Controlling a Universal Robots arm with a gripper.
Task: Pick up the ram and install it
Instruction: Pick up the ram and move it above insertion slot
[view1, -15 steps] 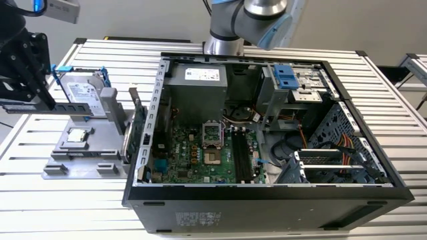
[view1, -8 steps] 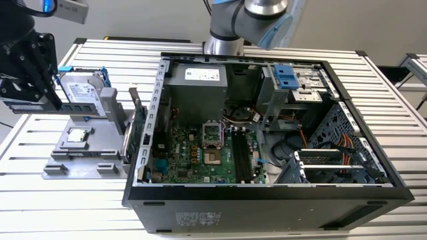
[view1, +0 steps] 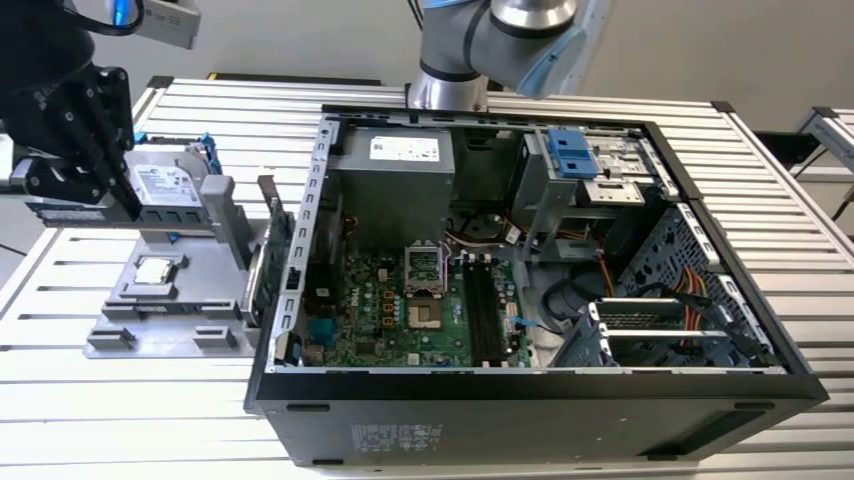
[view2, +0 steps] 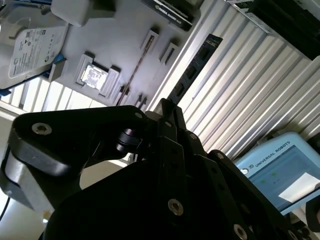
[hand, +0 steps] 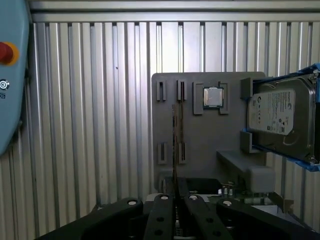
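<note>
One ribbed aluminium desk (view1: 134, 420) carries everything. The biggest thing on it is a black tower case (view1: 534, 425), lying open just to the exterior view's right of a grey moulded holder plate (view1: 160, 335). A green motherboard (view1: 387, 320) with long black slots lies flat inside the case. A green expansion card (view1: 271, 262) stands on edge between the plate and the case wall. On the plate a silver hard drive (view1: 167, 185) sits upright in a blue bracket, close beside the black linkage gripper (hand: 175, 186), which hangs above the plate. Its jaws are drawn narrow, pinched on the ram (view2: 196, 67), a slim dark stick with a row of black chips. It is held clear of the plate's slotted holders, and in the second wrist view it shows against the desk ribs beside the plate. A small square processor (hand: 213, 97) with a shiny metal lid rests in a recess on the plate.
</note>
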